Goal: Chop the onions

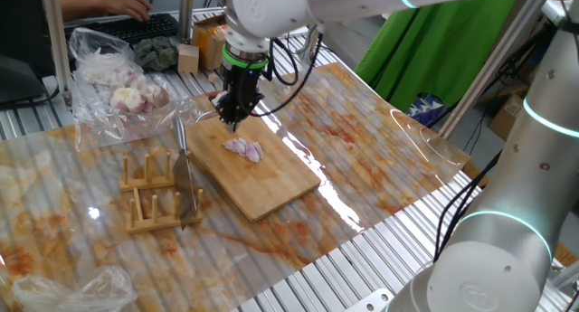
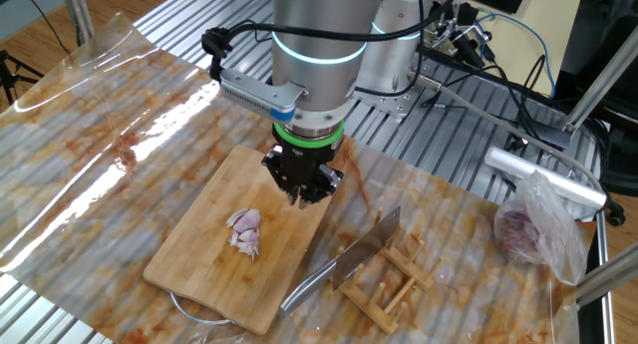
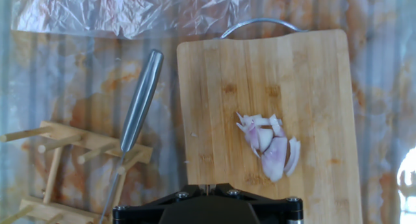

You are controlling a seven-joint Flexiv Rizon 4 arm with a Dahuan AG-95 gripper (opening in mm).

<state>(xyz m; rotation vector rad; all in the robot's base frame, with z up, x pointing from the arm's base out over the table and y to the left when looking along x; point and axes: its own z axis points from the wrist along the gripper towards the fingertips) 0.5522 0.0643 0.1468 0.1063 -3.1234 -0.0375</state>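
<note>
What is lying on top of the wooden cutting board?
Only the onions, a small pinkish-white cluster of slices, lie on the cutting board. The knife rests beside it on the wooden rack. What is under the board is hidden.

Onions (image 2: 244,231) on cutting board (image 2: 199,264), knife (image 2: 344,259) resting on rack (image 2: 389,279) beside board

The small cluster of pale pinkish-purple and white onion pieces (image 1: 243,149) (image 2: 244,231) (image 3: 269,146) lies loose near the middle of the rectangular light wooden cutting board (image 1: 271,181) (image 2: 199,269) (image 3: 221,87), its curved slices fanned and overlapping, cut faces partly showing, nothing touching it
</note>
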